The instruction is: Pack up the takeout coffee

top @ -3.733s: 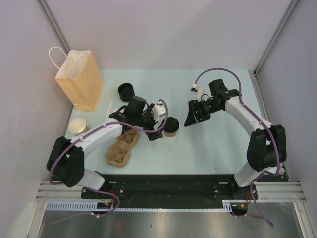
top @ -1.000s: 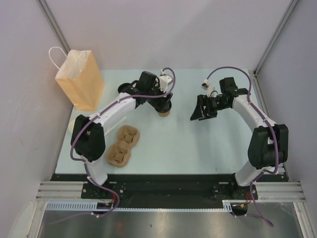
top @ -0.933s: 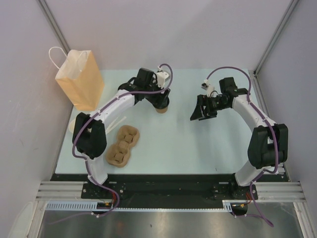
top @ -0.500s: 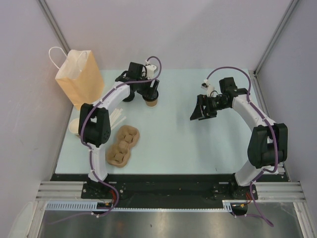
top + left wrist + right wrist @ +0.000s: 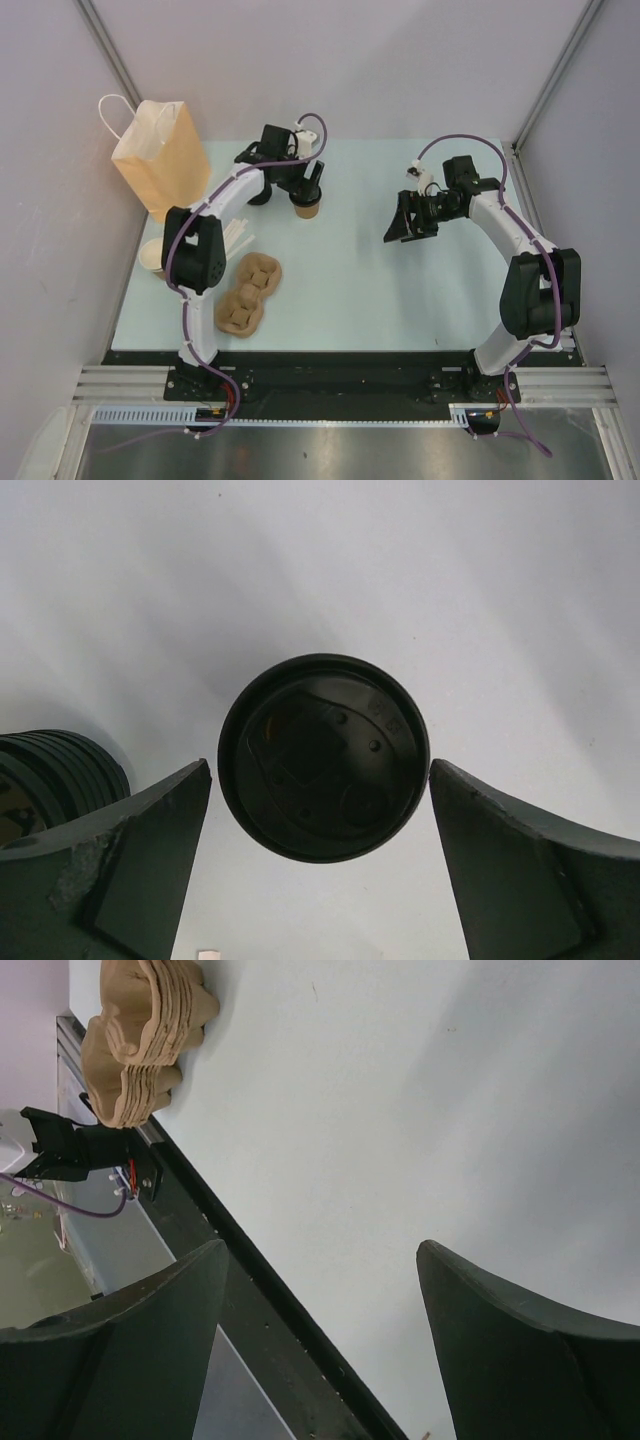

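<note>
Progress check: the packing itself isn't done, I'd say this is early-to-middle. The coffee [image 5: 307,207] stands upright on the table [image 5: 400,300], far side, left of centre, with its black lid on. It's to the right of the bag [image 5: 162,162] and clearly outside it, with the lids [image 5: 52,768] in between, just beside the cup.

The left pincer [image 5: 320,772] hangs right over the coffee with one finger on each side of the lid. In the wrist view there's a thin sliver of table showing between the left finger and the lid, and the right finger sits about at the rim. So I read it as spread around the cup, not pinching it. The cup looks like it's resting on the table, not lifted.

The right pincer [image 5: 322,1260] is spread wide over bare table, well off to the right, holding nothing.

What's left, as far as I can judge: move the left pincer away from the cup, go to the carriers, and do the packing after that. I can't tell from above whether the bag mouth is open enough. The carriers [image 5: 248,292] lie near the left arm's base.
</note>
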